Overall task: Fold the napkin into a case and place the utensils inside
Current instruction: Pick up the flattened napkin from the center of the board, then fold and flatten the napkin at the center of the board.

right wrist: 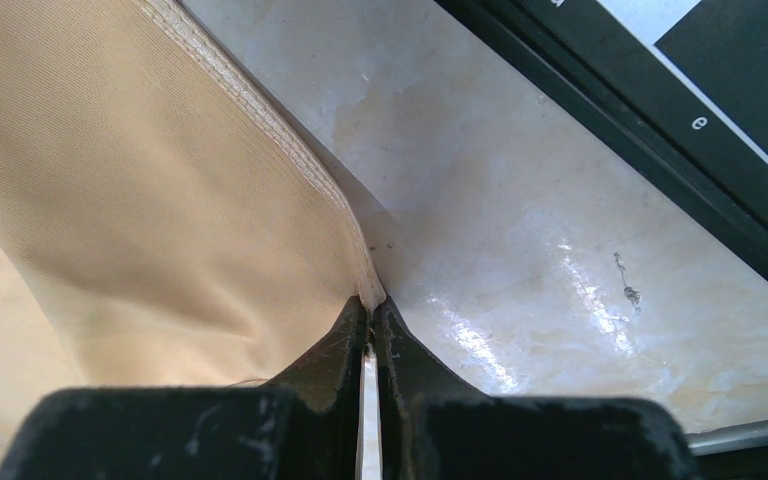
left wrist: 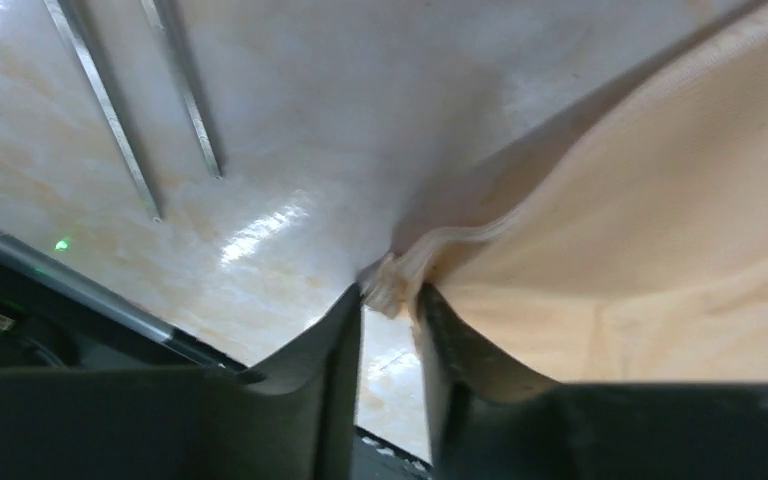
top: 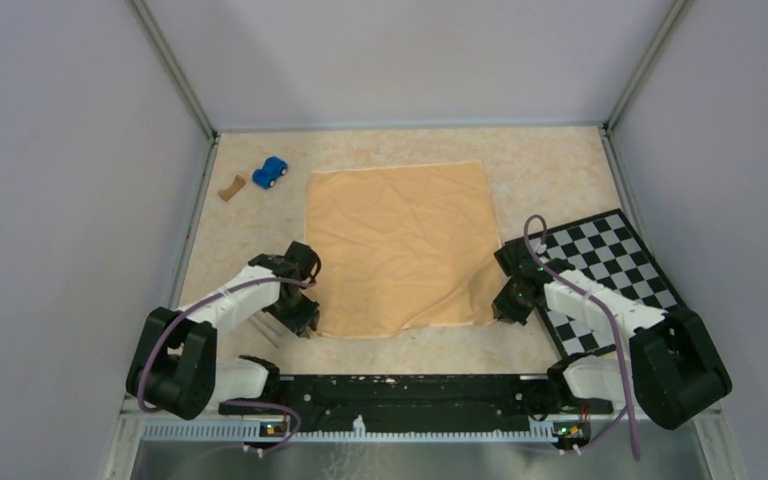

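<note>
The napkin point(top: 400, 245) lies flat mid-surface point(top: 550, 165). Right claw point(right wrist: 370, 305) is clamped tight on its near right corner. Left claw point(left wrist: 390, 300) sits part-open around the near left corner, fabric bunched between the tips. Utensils point(left wrist: 150, 110) lie just beside it.

Napkin point(right wrist: 140, 200) corner — between pinched fingers point(right wrist: 345, 345)

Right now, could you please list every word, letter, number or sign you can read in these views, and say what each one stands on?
"e": a small white letter on the black border of the checkerboard, right wrist view.
A partly cut-off white mark on the same border at the top edge: unreadable.
Nothing legible on the napkin, blue toy car or arms.
</note>
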`<state>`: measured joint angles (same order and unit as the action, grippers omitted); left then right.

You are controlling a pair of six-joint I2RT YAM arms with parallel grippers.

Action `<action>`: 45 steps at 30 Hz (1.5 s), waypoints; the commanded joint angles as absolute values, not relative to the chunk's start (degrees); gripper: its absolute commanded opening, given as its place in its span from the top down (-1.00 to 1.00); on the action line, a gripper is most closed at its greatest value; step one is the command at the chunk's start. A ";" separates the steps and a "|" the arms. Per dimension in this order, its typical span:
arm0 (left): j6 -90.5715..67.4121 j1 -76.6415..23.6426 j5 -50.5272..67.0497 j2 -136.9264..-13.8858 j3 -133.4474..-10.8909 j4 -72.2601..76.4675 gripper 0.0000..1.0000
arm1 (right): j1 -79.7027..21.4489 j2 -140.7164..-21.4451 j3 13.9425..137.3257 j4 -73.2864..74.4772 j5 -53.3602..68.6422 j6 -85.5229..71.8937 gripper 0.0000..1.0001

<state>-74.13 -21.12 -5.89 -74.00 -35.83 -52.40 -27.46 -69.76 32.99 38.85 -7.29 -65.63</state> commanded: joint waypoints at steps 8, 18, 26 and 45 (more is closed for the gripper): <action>-70.73 -21.03 -13.79 -68.72 -37.78 -51.01 1.00 | -27.29 -65.85 32.68 34.04 -6.35 -57.34 1.00; -49.40 -21.00 -5.10 -33.40 -54.43 -46.00 1.00 | -27.24 -34.18 47.91 27.69 15.56 -32.73 1.00; -37.26 -21.07 4.85 -27.46 -76.23 -35.29 1.00 | -27.24 -26.81 62.76 20.11 33.50 -36.35 1.00; -32.48 -12.50 -9.29 -70.73 -76.98 -17.09 1.00 | -19.84 -60.92 66.22 18.25 -13.28 -32.10 1.00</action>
<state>-33.52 -19.22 -12.23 -62.65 -80.66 -24.36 -26.22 -49.89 70.74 24.40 -10.52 -33.63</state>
